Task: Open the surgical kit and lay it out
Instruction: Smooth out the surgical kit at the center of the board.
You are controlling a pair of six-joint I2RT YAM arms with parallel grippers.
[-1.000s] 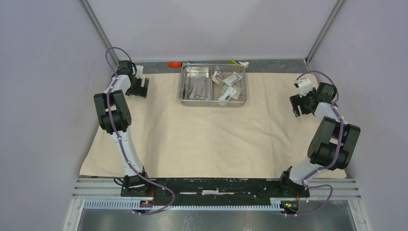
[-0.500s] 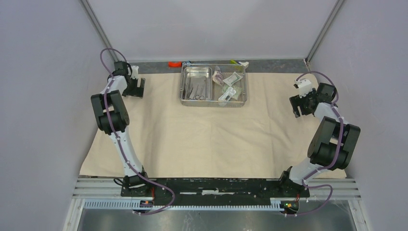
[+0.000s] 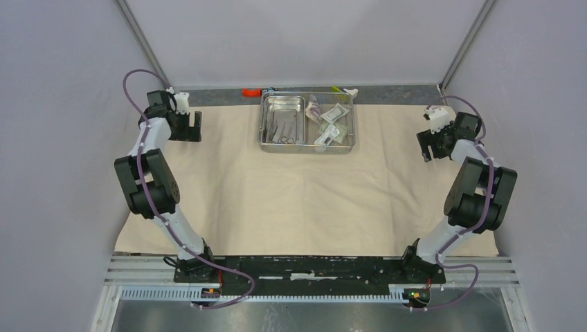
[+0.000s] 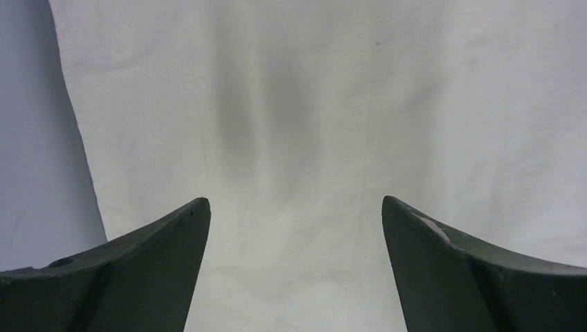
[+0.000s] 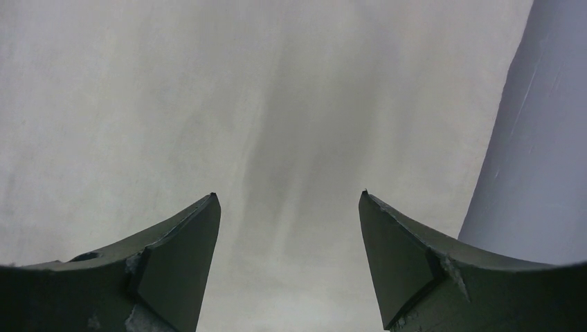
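Observation:
The beige cloth wrap (image 3: 304, 194) lies spread flat over the table. The steel tray (image 3: 306, 146) stands on it at the back middle, with a smaller inner tray (image 3: 282, 105) holding thin metal instruments (image 3: 281, 128) on its left and sealed packets (image 3: 331, 123) on its right. My left gripper (image 3: 186, 128) is open and empty over the wrap's far left corner; its wrist view (image 4: 295, 207) shows bare cloth. My right gripper (image 3: 428, 146) is open and empty over the wrap's far right edge; its wrist view (image 5: 286, 200) shows bare cloth.
A small orange piece (image 3: 250, 92) and a yellow-green and white object (image 3: 345, 90) lie behind the tray on the grey strip. Grey walls (image 3: 62, 138) close in left and right, seen beside the cloth in both wrist views. The black base rail (image 3: 304, 268) runs along the near edge.
My left gripper has moved up and left toward the wrap's far left corner. My right gripper has moved a little back along the right edge. The tray has not moved.

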